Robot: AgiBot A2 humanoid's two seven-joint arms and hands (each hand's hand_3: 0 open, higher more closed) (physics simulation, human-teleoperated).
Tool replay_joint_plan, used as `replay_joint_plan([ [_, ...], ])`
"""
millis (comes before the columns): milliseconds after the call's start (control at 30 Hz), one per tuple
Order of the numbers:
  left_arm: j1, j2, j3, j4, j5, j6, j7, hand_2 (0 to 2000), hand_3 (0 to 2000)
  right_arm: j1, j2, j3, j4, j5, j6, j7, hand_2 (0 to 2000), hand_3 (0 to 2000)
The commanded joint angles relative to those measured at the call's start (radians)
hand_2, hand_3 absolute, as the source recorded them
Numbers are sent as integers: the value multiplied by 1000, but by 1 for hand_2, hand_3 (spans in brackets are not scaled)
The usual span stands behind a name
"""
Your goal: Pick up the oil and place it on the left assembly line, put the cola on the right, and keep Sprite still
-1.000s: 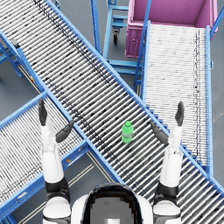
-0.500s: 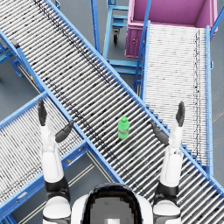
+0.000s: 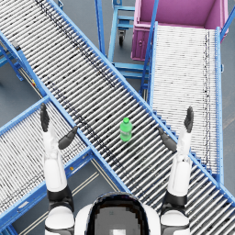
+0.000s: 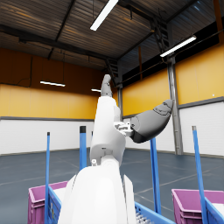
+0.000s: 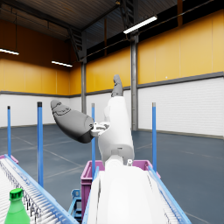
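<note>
Crossing the warehouse (image 5: 183, 105), a roller conveyor (image 3: 82, 78) bears a green bottle (image 3: 125, 130).

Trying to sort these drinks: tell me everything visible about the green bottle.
The green bottle looks like translucent plastic with a green cap. It stands upright on the diagonal roller conveyor, between the raised left hand and right hand. Only the rollers touch it; neither hand does. No label is readable.

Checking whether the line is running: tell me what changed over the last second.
The green bottle slid up-left in the head view along the middle roller conveyor, away from the robot. Nothing was grasped or released. The left hand and right hand stayed raised, holding nothing.
</note>
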Motion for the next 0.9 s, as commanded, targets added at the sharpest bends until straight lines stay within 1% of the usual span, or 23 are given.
replay_joint_plan([
  [33,0,0,0,0,0,0,0,0,0,0,0,0,0,0,0,0,0,0],
  [300,0,0,0,0,0,0,0,0,0,0,0,0,0,0,0,0,0,0],
  [333,13,-3,-3,-10,0,0,0,0,0,16,4,-8,2,0,0,0,0,0],
  [433,24,-5,1,-16,0,0,0,0,0,4,0,-5,2,0,0,0,0,0],
  [500,25,-5,0,-21,0,0,0,0,0,25,6,-10,15,0,0,0,0,0],
  [533,28,-5,1,-16,0,0,0,0,0,8,1,-8,7,0,0,0,0,0],
  [567,11,-1,0,-14,0,0,0,0,0,10,2,-8,9,0,0,0,0,0],
  [600,27,-4,6,-12,0,0,0,0,0,25,6,-9,9,0,0,0,0,0],
  [633,13,-1,2,-14,0,0,0,0,0,12,2,-9,9,0,0,0,0,0],
  [733,11,0,5,-10,0,0,0,0,0,25,5,-3,0,0,0,0,0,0],
  [900,-1,0,11,-6,-5,1,1,0,0,7,2,0,-2,-5,1,-1,0,0],
])
